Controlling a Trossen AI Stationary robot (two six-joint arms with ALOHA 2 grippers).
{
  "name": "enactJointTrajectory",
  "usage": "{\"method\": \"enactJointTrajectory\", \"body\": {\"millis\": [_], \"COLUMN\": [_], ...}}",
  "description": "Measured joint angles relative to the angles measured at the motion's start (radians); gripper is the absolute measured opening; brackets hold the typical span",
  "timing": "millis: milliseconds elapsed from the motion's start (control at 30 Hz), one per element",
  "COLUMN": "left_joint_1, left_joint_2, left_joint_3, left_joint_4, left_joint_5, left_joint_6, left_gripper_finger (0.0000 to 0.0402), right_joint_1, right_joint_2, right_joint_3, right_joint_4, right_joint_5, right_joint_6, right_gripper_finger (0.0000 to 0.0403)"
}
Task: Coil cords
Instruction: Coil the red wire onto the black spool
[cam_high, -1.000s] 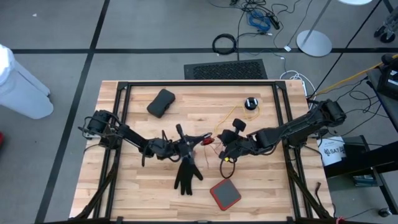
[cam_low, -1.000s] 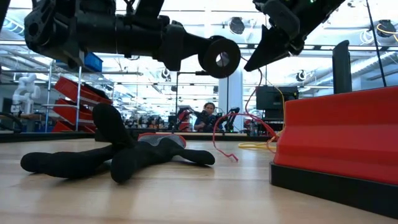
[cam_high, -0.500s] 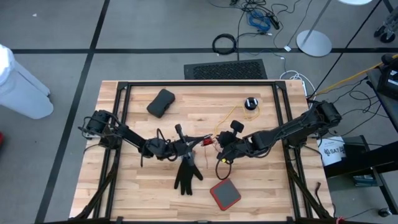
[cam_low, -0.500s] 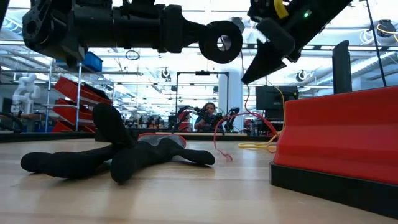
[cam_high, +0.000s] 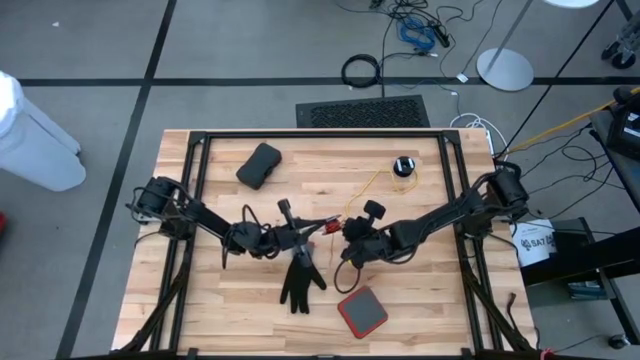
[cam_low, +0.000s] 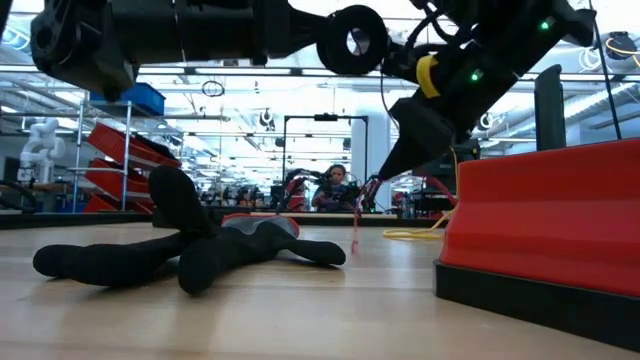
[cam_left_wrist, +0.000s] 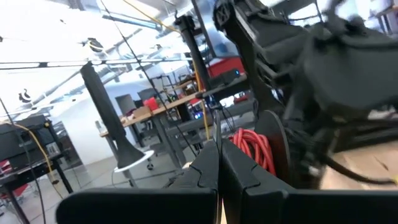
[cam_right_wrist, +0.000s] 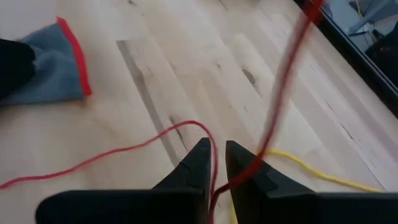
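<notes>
Wooden planks made up the bench (cam_high: 420, 290) where I worked. The only writing I could read was "SAT" on a white tub (cam_high: 535, 243) on the floor past the bench edge. The rest of that word was cut off.

A second before, my right hand (cam_high: 347, 232) was higher and almost level with my left hand (cam_high: 322, 226). By now it had come down low over the bench, well below my left one. The red cord (cam_right_wrist: 124, 149) had hung in a wide loop. Now it dropped almost straight from my right hand (cam_low: 375, 178) to the wood.

My right fingers (cam_right_wrist: 199, 163) stood a little apart, and the red cord ran through the gap between them. My left fingers (cam_left_wrist: 208, 163) were pressed together. I could not tell if they pinched anything.

The yellow cord (cam_high: 377, 181) lay on the bench and ran from near my hands back to the small black puck (cam_high: 403, 166) at the far side. A bit of it (cam_right_wrist: 311, 168) lay just past my right fingers.

A black glove (cam_high: 298, 278) lay flat just under my hands. A red block (cam_high: 362, 312) sat near the front edge. From low down it hid part of the yellow cord. My arms covered the spot where the two cords met, so I could not see how they joined.
</notes>
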Motion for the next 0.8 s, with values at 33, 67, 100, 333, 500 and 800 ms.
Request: {"method": "enactJointTrajectory", "body": {"millis": [33,67,100,333,500,800], "left_joint_1": [-0.001,-0.001,-0.001,0.0,0.0,0.0], "left_joint_2": [-0.003,-0.008,-0.014,-0.019,-0.019,-0.019], "left_joint_3": [0.0,0.0,-0.001,-0.002,-0.003,-0.003], "left_joint_4": [0.005,0.007,0.001,0.022,0.045,0.053], "left_joint_5": [0.0,0.0,0.0,-0.005,-0.004,-0.003], "left_joint_6": [0.0,0.0,0.0,0.0,0.0,0.0], "left_gripper_finger": [0.0,0.0,0.0,0.0,0.0,0.0], "right_joint_1": [0.006,0.011,0.016,0.077,0.115,0.219], "right_joint_2": [0.002,0.002,0.002,-0.008,-0.02,-0.02], "right_joint_3": [0.0,0.0,0.0,0.0,0.0,0.0], "right_joint_4": [0.004,0.004,0.004,-0.029,-0.152,-0.364], "right_joint_5": [0.007,0.011,0.013,0.056,0.059,0.06], "right_joint_6": [0.002,0.003,0.003,0.026,0.121,0.34], "right_gripper_finger": [0.0038,0.0038,0.0038,0.0038,0.0038,0.0038]}}
